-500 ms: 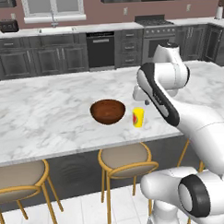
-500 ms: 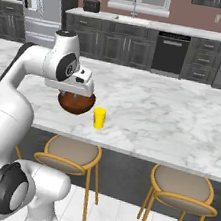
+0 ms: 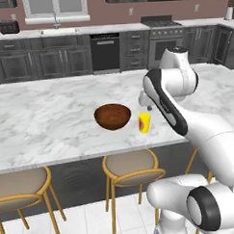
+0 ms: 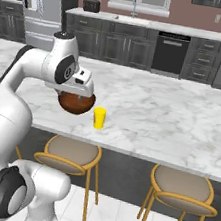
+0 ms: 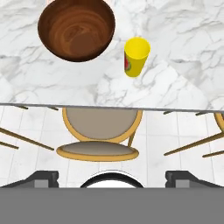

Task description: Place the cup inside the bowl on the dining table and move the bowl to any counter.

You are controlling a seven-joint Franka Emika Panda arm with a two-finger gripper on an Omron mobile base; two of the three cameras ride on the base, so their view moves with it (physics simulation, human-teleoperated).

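The end effector (image 4: 81, 91) hangs above the near part of the counter (image 3: 51, 122), pointing down. Its two dark fingertips (image 5: 43, 177) are spread wide, with nothing between them.

Nearest the robot, round gold-legged stools (image 3: 129, 165) stand tucked against the counter's dark base. In the hand view one of them sits directly under the marble edge.

On the white, grey-veined top, a little way in from that edge, the small yellow cup (image 3: 144, 122) stands upright and empty. A red mark on its side faces the bowl side. The dark reddish-brown bowl (image 3: 112, 116) rests just beside the cup, on its left in the left base view. The two are close but not touching. The bowl is also empty, and its wood grain shows in the hand view. In the right base view the end effector overlaps the bowl's upper rim; I cannot tell whether it touches.

Beyond the counter, well apart, runs the back worktop (image 3: 115, 28) over dark grey cabinets. It has a black dishwasher (image 3: 105, 52), a stove (image 3: 164, 40) and a toaster (image 3: 9, 27). A steel fridge (image 4: 40, 5) stands at the left of the right base view.
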